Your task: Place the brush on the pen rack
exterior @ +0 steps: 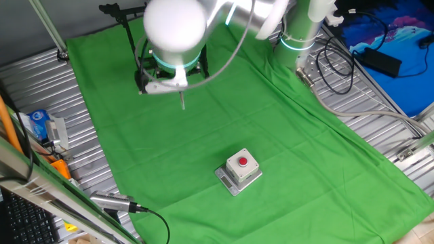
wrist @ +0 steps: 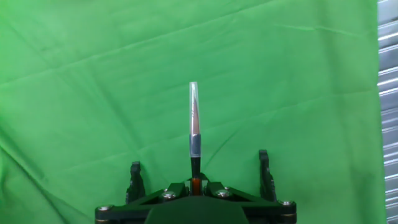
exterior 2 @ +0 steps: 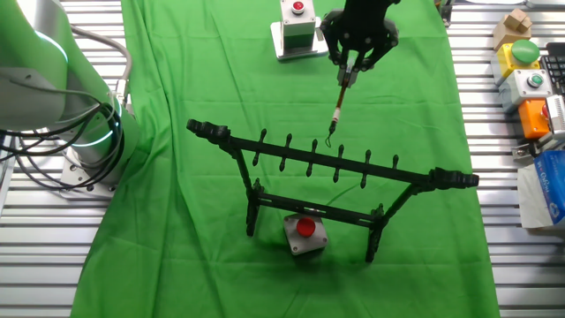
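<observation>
My gripper is shut on the brush, a thin reddish-brown stick that hangs down from the fingers. Its lower end hovers just beyond the notched top bar of the black pen rack, which stands upright on the green cloth. From the hand view the brush points straight away from the gripper over bare cloth, with a pale capped tip. In one fixed view the arm covers most of the pen rack, and the brush pokes out below the gripper.
A grey box with a red button sits under the rack's lower crossbar; it also shows as the grey box. A second button box is behind the gripper. A silver cylinder with a black cable lies at the cloth's edge. The robot base stands to one side.
</observation>
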`<move>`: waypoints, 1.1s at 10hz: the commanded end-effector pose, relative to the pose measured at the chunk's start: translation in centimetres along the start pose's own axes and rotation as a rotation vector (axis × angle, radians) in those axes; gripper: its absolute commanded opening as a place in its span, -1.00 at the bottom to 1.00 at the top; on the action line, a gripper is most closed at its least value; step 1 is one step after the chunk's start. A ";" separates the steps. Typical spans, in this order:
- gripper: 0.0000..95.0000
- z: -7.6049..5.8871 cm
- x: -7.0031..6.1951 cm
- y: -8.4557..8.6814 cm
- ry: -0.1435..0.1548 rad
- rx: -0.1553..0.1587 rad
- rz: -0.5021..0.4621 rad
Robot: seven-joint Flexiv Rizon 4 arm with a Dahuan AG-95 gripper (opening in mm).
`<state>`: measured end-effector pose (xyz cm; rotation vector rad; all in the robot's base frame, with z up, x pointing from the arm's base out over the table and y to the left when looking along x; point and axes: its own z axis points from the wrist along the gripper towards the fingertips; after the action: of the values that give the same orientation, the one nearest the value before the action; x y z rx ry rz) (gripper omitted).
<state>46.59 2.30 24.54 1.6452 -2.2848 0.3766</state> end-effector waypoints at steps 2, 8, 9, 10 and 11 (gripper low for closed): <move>-1.00 0.0 0.0 0.0 -0.208 0.046 0.127; -1.00 0.0 0.0 0.0 -0.221 0.037 0.241; -1.00 0.0 0.0 0.0 -0.221 0.035 0.248; -1.00 0.0 0.0 0.0 -0.221 0.034 0.261; -1.00 0.0 0.0 0.0 -0.223 0.033 0.273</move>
<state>46.70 2.36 24.53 1.4471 -2.6941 0.3011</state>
